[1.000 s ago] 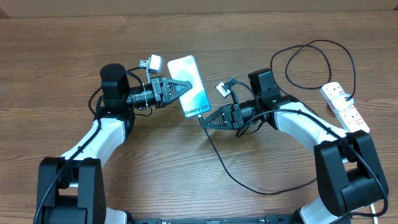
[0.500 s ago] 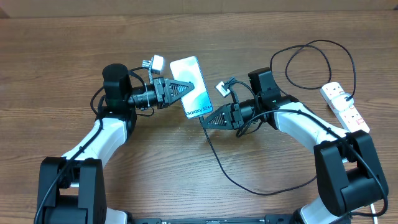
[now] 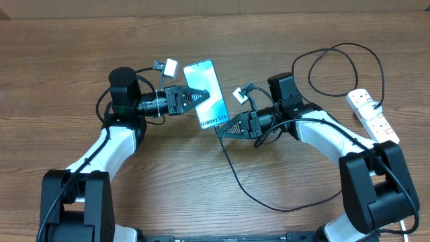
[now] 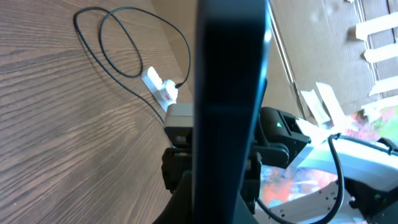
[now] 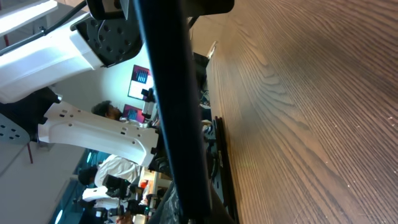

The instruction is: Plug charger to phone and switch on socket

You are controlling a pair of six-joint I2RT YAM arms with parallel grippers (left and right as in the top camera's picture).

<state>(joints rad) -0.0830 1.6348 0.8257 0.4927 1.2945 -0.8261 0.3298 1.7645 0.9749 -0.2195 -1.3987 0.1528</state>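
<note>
The phone [image 3: 205, 91], with its light blue screen and "Galaxy S24" text, is held tilted above the table. My left gripper [image 3: 195, 96] is shut on its left long edge. In the left wrist view the phone [image 4: 227, 99] shows edge-on as a dark bar. My right gripper [image 3: 225, 130] is shut at the phone's bottom end, where the thin black charger cable [image 3: 236, 176] comes out. The connector itself is hidden. The cable loops across the table to the white socket strip [image 3: 373, 114] at the right edge. The phone also shows in the right wrist view [image 5: 174, 99].
The charger cable forms a large loop [image 3: 336, 67] at the back right, beside the socket strip. The strip and loop also show far off in the left wrist view [image 4: 160, 89]. A small white camera is mounted on each wrist [image 3: 170, 66].
The left gripper has rolled slightly and the phone has stayed in about the same place. The right gripper stays at the phone's bottom end.
</note>
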